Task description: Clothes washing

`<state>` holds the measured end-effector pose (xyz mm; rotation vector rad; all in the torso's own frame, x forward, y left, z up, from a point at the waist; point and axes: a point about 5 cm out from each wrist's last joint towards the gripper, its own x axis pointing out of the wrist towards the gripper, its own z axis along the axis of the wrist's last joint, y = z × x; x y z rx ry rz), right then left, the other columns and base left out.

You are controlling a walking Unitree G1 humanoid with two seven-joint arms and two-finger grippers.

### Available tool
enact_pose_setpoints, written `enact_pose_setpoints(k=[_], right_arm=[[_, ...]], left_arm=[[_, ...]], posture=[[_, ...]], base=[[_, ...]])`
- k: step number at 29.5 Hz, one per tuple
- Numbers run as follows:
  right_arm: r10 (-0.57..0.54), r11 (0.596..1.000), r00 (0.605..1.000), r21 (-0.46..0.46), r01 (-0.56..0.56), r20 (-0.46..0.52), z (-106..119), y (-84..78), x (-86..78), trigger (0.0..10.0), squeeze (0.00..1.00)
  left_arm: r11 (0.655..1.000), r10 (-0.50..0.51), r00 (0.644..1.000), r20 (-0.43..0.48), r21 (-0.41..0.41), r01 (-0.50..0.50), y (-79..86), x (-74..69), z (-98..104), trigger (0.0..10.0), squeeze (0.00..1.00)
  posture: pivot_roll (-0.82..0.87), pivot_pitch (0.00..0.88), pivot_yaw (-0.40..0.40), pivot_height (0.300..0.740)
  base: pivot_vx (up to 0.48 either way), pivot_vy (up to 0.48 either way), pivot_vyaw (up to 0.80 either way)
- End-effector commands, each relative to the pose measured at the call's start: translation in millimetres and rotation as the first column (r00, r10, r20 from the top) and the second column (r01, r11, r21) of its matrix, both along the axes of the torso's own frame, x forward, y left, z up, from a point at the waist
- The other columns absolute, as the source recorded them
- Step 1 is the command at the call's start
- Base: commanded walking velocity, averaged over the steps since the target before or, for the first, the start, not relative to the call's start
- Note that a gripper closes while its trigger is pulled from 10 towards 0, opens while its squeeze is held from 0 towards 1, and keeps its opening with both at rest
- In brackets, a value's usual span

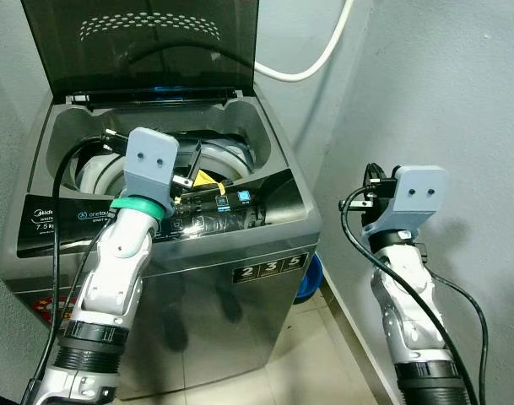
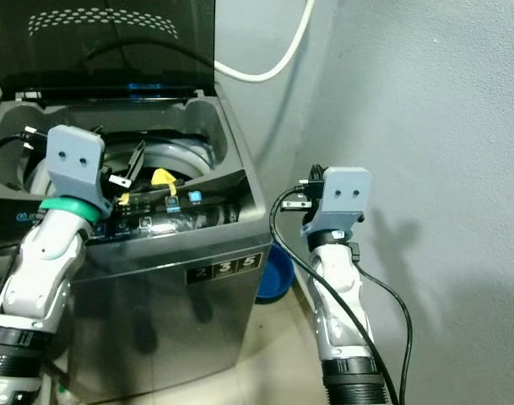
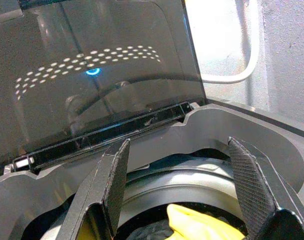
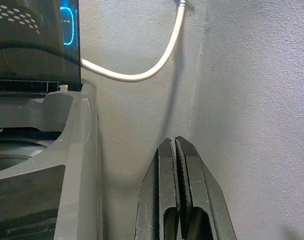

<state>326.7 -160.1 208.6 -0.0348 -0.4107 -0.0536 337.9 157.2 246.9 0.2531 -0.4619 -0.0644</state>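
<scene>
A grey top-loading washing machine (image 1: 265, 278) stands with its dark lid (image 1: 147, 42) raised. A yellow cloth (image 3: 201, 225) lies inside the drum (image 1: 231, 156), near the front rim. My left gripper (image 3: 179, 150) hovers open over the drum opening, just above the control panel (image 1: 214, 215), holding nothing; the yellow cloth (image 1: 208, 179) is right below its fingers. My right gripper (image 4: 174, 142) is shut on nothing and held up to the right of the machine, close to the grey wall.
A white hose (image 1: 320, 59) curves along the wall behind the machine. A blue basin (image 2: 273, 274) sits on the tiled floor in the narrow gap between the machine and the wall (image 1: 442, 93) on the right.
</scene>
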Motion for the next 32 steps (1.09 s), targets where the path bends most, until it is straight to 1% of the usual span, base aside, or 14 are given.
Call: enact_pose_setpoints(k=[1, 24, 32], right_arm=[[-0.003, 1.0, 1.0, -0.001, 0.003, -0.009, -1.2, -1.7, 0.1, 10.0, 0.0], [-0.005, 1.0, 1.0, -0.004, 0.005, -0.014, -3.2, -1.7, -1.3, 10.0, 0.0], [-0.004, 1.0, 1.0, -0.005, 0.004, -0.017, -4.1, -1.3, -1.4, 10.0, 0.0]], left_arm=[[1.0, 0.004, 1.0, 0.008, -0.002, -0.004, -0.3, 0.6, 0.1, 10.0, 0.0], [1.0, 0.009, 1.0, -0.002, 0.006, -0.009, 0.4, -0.1, -3.7, 10.0, 0.0], [1.0, 0.011, 1.0, -0.005, 0.013, -0.011, 0.0, -0.1, -4.6, 10.0, 0.0]], posture=[[0.05, 0.0, 0.001, 0.74], [0.06, 0.003, 0.003, 0.74], [0.06, 0.004, 0.003, 0.74]], base=[[0.0, 0.0, 0.0], [0.0, 0.0, 0.0], [-0.334, 0.0, 0.0]])
